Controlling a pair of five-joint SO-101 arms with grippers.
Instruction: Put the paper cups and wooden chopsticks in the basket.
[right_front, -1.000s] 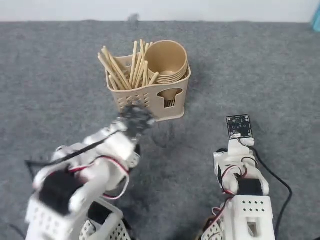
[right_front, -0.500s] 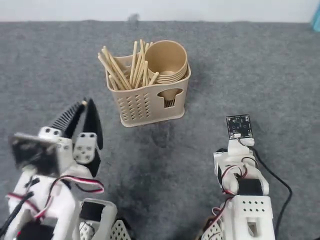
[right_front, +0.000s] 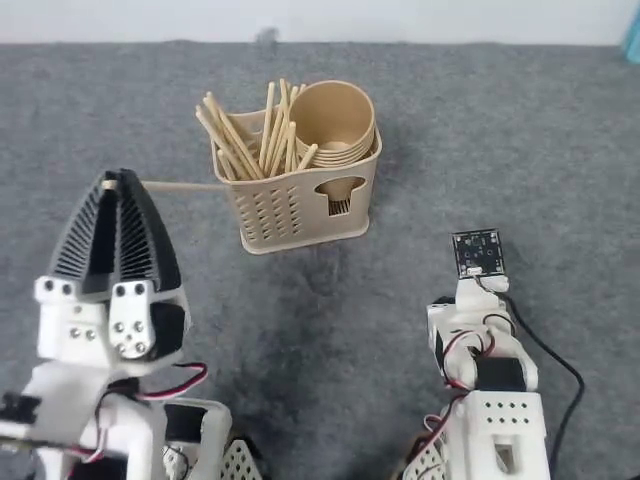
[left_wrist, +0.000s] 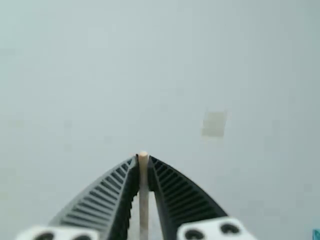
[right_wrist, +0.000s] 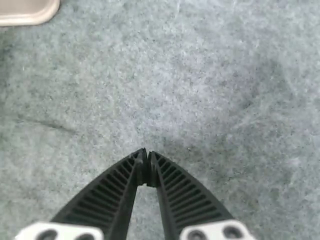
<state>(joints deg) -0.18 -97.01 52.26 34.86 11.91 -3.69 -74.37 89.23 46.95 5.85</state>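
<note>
Left gripper (right_front: 115, 181) higher now, chopstick (right_front: 185, 186) sideways toward basket (right_front: 290, 212).

A grey, felt-like worktop (right_front: 500, 150) spreads beneath and beyond the right claw (right_wrist: 145, 153). A pale plain surface (left_wrist: 150, 60) bearing a faint squarish patch (left_wrist: 214, 123) faces the left claw (left_wrist: 143, 159).

The basket (right_front: 300, 210) stands near the counter's (right_front: 520, 130) far edge. Its top is crowded: chopsticks (right_front: 245, 140) fan out of one compartment and stacked paper cups (right_front: 333, 118) fill the other. A single chopstick (right_front: 188, 186), pinched in the raised left tool (right_front: 114, 181), crosses the gap toward the basket's left side. The counter lies open to the right of the basket and in front of it.
</note>
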